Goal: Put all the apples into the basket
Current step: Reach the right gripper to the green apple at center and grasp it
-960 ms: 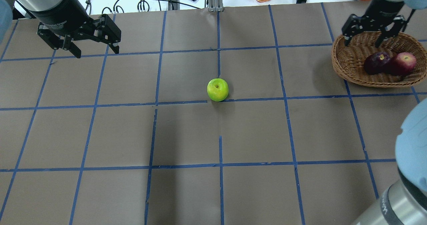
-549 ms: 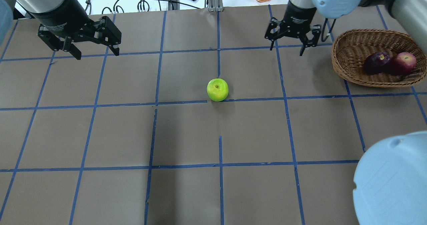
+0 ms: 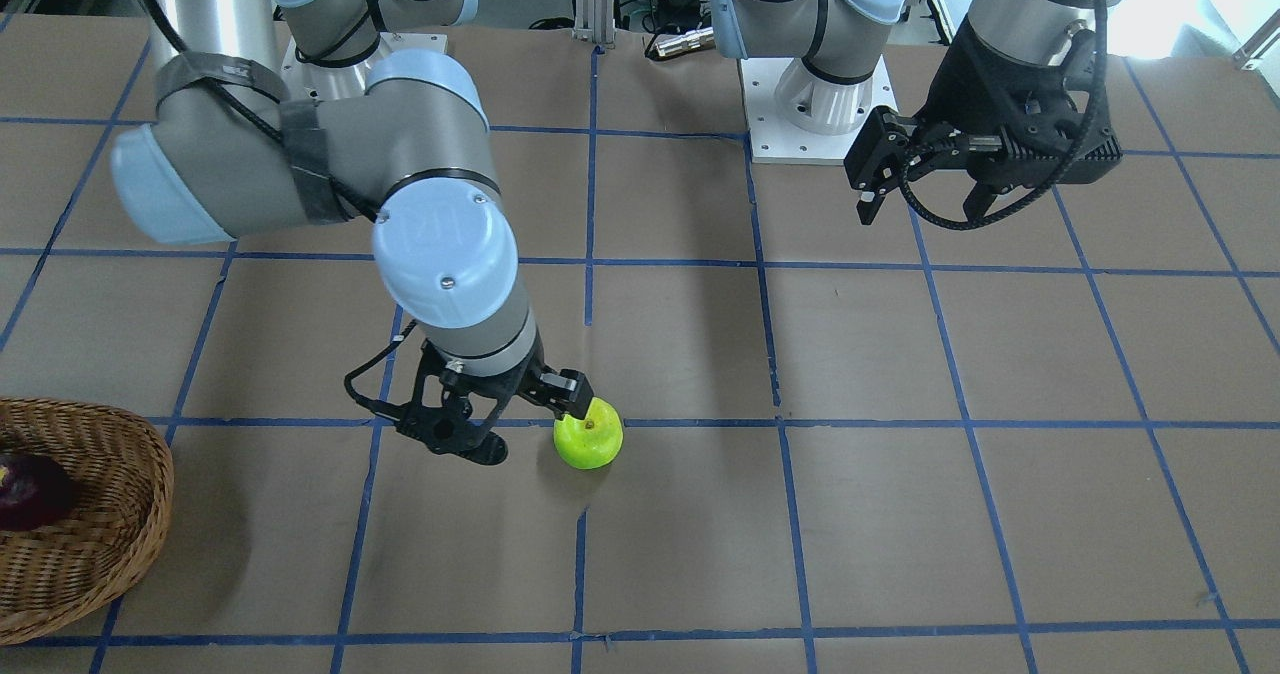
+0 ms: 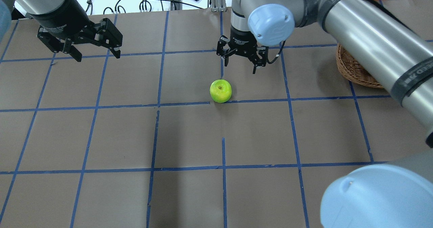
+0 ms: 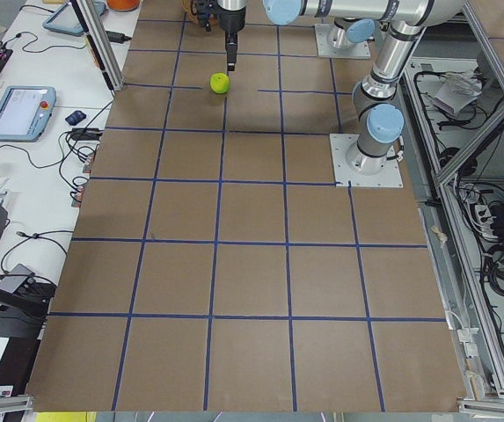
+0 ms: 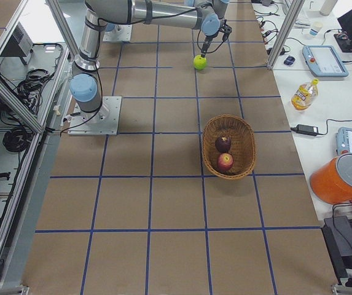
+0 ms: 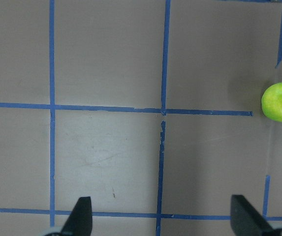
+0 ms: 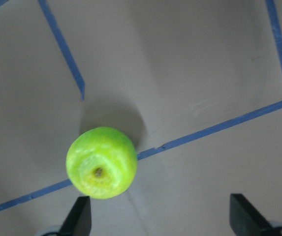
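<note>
A lime green apple sits alone near the table's middle on a blue tape line. My right gripper hovers open just beyond it, and in the wrist view the apple lies close to the left finger. The wicker basket holds a dark maroon apple and a red apple. In the overhead view my right arm hides most of the basket. My left gripper hangs open and empty at the far left.
My right forearm stretches across the table's right side above the basket. A white bench beyond the table carries cables, a juice bottle, an orange bucket and tablets. Brown paper with a blue tape grid covers the table.
My right gripper has swept left from over the basket to a spot just beyond the green apple, staying open. The left arm and all apples have stayed put.
</note>
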Robot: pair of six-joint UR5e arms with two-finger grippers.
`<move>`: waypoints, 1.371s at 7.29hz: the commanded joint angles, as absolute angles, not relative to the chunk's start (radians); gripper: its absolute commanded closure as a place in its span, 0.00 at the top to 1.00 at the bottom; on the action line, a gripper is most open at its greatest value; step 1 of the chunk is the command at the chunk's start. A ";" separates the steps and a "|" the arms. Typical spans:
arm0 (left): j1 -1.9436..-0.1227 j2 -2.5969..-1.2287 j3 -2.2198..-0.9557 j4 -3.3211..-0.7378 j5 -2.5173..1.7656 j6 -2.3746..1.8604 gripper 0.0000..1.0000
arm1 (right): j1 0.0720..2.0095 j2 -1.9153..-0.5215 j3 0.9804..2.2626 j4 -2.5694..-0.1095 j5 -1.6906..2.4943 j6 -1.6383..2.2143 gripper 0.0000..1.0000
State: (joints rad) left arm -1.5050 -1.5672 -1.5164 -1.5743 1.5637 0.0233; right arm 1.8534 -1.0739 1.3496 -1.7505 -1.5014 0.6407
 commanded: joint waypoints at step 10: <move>-1.506 -1.559 -1.508 -1.591 1.565 0.025 1.00 | 1.924 -0.901 1.355 -1.885 -1.489 0.650 1.00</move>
